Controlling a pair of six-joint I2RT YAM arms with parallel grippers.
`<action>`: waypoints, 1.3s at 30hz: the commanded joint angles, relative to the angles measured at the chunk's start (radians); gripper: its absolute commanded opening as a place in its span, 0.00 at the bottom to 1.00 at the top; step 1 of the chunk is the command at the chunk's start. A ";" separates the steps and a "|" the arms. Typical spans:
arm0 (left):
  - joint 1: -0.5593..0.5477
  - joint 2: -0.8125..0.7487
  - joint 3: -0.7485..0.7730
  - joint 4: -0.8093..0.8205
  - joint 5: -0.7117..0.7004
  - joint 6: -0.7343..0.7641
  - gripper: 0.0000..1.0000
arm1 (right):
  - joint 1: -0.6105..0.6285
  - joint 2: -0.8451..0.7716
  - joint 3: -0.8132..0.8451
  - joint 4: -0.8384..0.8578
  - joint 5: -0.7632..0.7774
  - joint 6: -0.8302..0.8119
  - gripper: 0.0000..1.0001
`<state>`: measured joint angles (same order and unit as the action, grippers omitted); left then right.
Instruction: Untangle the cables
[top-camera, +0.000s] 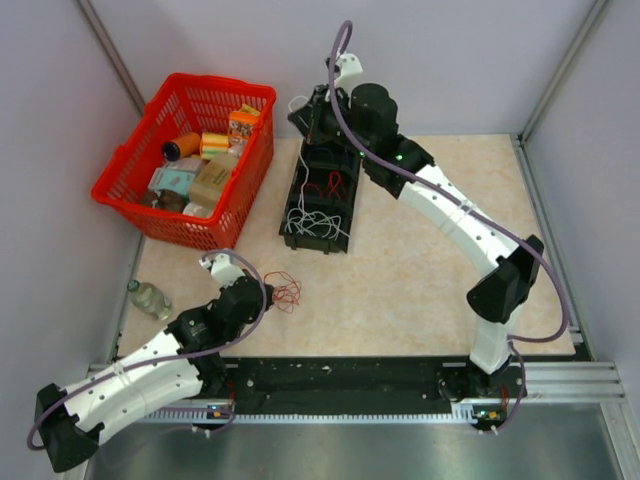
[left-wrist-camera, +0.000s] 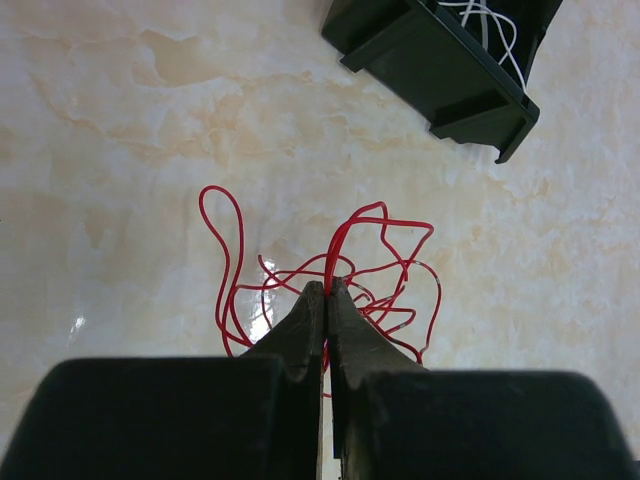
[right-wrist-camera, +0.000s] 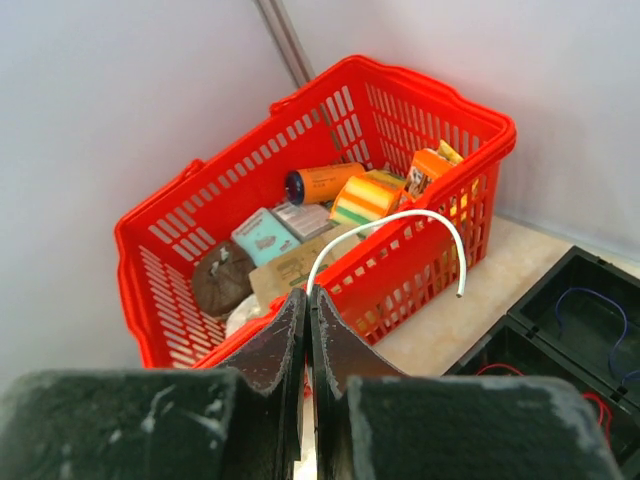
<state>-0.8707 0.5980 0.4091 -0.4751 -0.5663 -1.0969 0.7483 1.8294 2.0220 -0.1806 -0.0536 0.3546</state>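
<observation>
Table (top-camera: 420, 280): red basket (top-camera: 175, 228) back-left, black tray (left-wrist-camera: 430, 70) just beside it with loose cables (top-camera: 316, 222) in its compartments. Right gripper (right-wrist-camera: 308, 293) over tray's far end, fingers clenched on a white cable (right-wrist-camera: 410, 212) arcing free. Left gripper (left-wrist-camera: 327, 290) low, pinching one strand of the red cable (top-camera: 284, 291), which lies tangled on the table

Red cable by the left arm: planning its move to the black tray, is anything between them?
Nothing visible: only bare tabletop separates the red cable, pinched in the left gripper, from the black tray.
</observation>
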 joint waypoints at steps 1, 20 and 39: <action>0.006 0.000 0.008 0.010 -0.023 0.017 0.00 | -0.027 0.044 -0.014 0.081 0.027 -0.031 0.00; 0.010 -0.001 0.039 -0.005 -0.029 0.034 0.00 | -0.021 0.099 -0.465 0.100 0.004 -0.078 0.00; 0.012 0.006 0.053 -0.026 -0.024 0.026 0.00 | -0.125 0.241 -0.013 -0.060 0.014 -0.262 0.00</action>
<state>-0.8642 0.6003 0.4267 -0.5022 -0.5777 -1.0714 0.6430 2.0239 1.9316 -0.2169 -0.0277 0.1772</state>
